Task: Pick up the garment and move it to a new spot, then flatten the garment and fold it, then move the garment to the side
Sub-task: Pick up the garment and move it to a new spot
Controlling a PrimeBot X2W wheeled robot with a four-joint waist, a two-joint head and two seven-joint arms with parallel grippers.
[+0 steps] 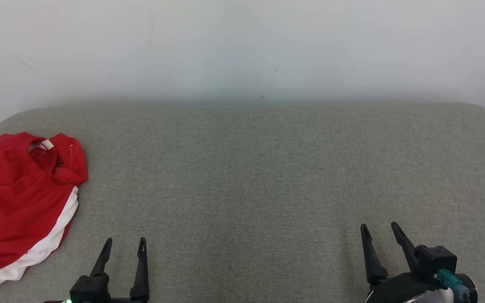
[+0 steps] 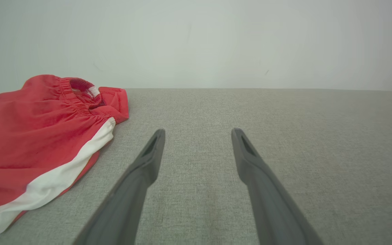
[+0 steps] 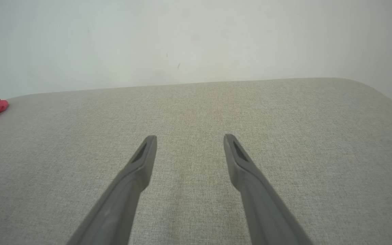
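Left claw [image 1: 125,240] and right claw [image 1: 379,225] hovering, fingers spread apart, empty.
Red-and-white garment [image 1: 19,198] is lying on the table [image 1: 267,168], left of left claw, not touching.

place: lab-like test bay | cues: grey fabric tabletop [image 1: 267,168]; bare white wall [image 1: 242,42]

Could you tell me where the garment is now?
In the head view, the garment lies at the left edge of the table, left of the left gripper.
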